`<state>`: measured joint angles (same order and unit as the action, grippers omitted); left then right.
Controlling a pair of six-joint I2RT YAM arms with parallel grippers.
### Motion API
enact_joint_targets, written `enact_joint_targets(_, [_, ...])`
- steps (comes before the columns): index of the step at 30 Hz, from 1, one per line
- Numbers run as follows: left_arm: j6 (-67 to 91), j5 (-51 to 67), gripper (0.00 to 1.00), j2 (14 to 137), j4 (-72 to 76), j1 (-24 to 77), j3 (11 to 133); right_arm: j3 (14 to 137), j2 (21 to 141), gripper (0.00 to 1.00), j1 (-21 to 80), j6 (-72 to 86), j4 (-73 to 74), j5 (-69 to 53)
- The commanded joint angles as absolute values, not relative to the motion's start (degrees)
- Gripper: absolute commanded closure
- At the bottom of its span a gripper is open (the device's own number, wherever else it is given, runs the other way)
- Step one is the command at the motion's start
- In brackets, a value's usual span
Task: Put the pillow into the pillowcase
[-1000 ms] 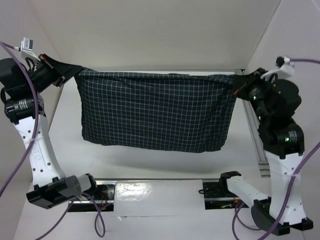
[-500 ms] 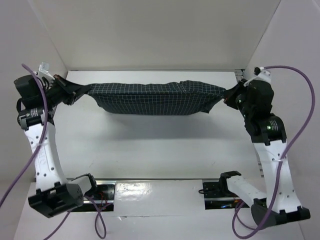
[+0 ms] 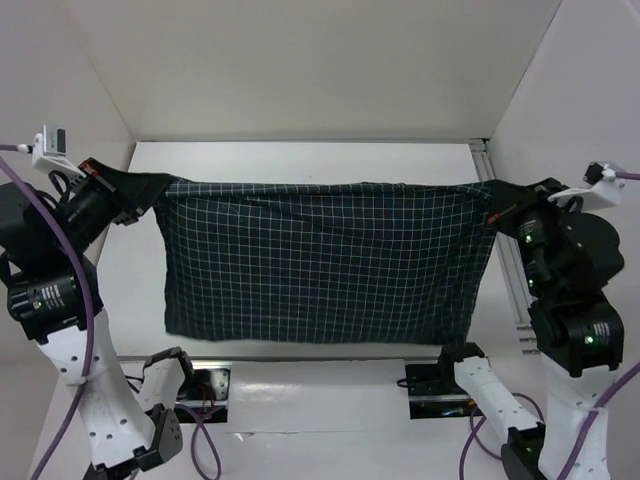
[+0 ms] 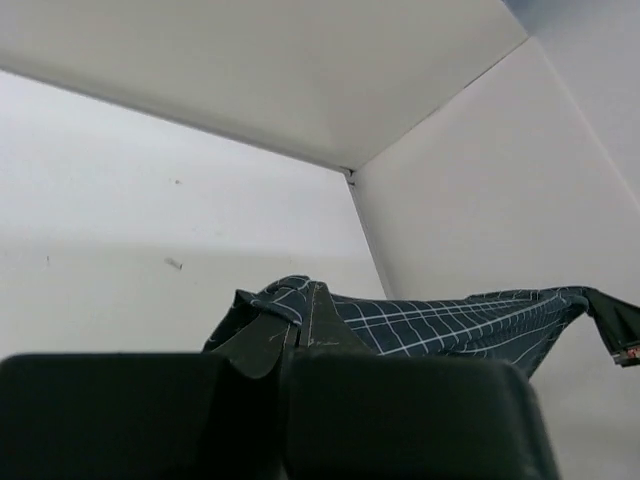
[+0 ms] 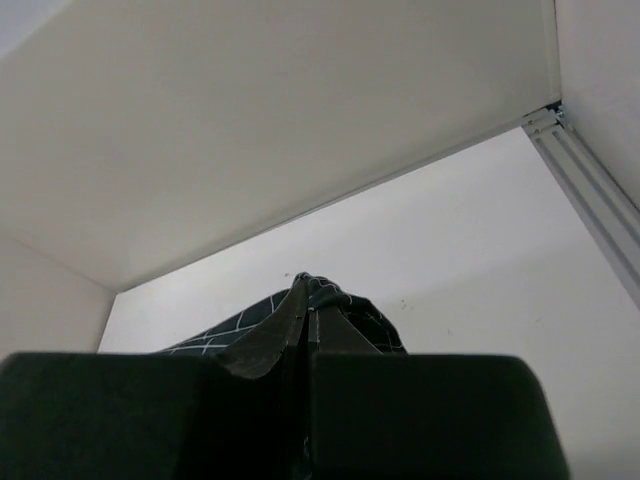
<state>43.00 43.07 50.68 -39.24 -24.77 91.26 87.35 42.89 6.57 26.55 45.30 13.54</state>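
Observation:
The pillowcase (image 3: 320,260), dark navy with a fine white grid, hangs spread out like a curtain above the table. My left gripper (image 3: 150,190) is shut on its upper left corner. My right gripper (image 3: 492,200) is shut on its upper right corner. In the left wrist view the left gripper (image 4: 300,310) pinches a bunched corner, and the pillowcase (image 4: 440,325) stretches away to the right. In the right wrist view the right gripper (image 5: 305,300) clamps a fold of the pillowcase (image 5: 355,315). The pillow is out of view.
White walls close in the table at the back and on both sides. An aluminium rail (image 3: 512,300) runs along the table's right edge, also seen as a rail (image 5: 590,190) in the right wrist view. The arms' metal base plate (image 3: 310,385) lies at the near edge.
Half a second ago the pillowcase was swung up into a narrow band towards the back. Both arms have since come nearer, and it hangs full length again.

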Motion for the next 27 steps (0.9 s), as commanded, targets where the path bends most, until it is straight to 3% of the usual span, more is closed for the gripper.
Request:
enact_joint_targets(1, [39.1, 32.5, 1.0, 55.4, -33.4, -27.6, 86.3, 81.7, 46.4, 1.0, 3.9, 22.0, 37.7, 28.7])
enact_joint_targets(7, [41.3, 29.0, 1.0, 63.3, -20.1, -21.7, 72.2, 65.8, 59.5, 1.0, 3.9, 23.1, 22.1, 25.7])
enact_joint_targets(8, [40.5, 29.0, 0.94, 68.2, -18.6, -20.4, 71.6, 65.7, 62.4, 1.0, 3.9, 24.3, 20.9, 25.7])
enact_joint_targets(9, [39.9, 26.2, 0.81, 70.6, -18.6, -17.5, 71.6, 65.7, 65.2, 0.96, 3.9, 25.4, 20.9, 25.1])
enact_joint_targets(10, [39.3, 24.0, 0.61, 72.9, -19.4, -16.4, 72.2, 66.8, 70.7, 0.72, 3.9, 26.4, 20.9, 22.4])
enact_joint_targets(11, [38.5, 18.4, 0.48, 76.4, -22.2, -15.1, 72.9, 67.9, 73.0, 0.22, 3.9, 27.9, 22.7, 21.9])
enact_joint_targets(12, [38.0, 16.1, 0.38, 77.6, -23.8, -13.2, 74.4, 70.0, 75.7, 0.11, 3.9, 29.3, 23.7, 21.4])
enact_joint_targets(13, [36.8, 14.9, 0.34, 78.1, -25.7, -12.7, 75.4, 70.6, 75.8, 0.02, 5.3, 29.4, 24.5, 21.4])
enact_joint_targets(18, [34.2, 11.9, 0.19, 72.7, -28.5, -9.1, 77.4, 69.4, 69.4, 0.0, 6.0, 28.6, 27.1, 22.9])
enact_joint_targets(27, [32.5, 12.5, 0.16, 54.0, -30.6, -3.2, 72.1, 68.7, 58.1, 0.0, 5.5, 26.5, 34.7, 30.1])
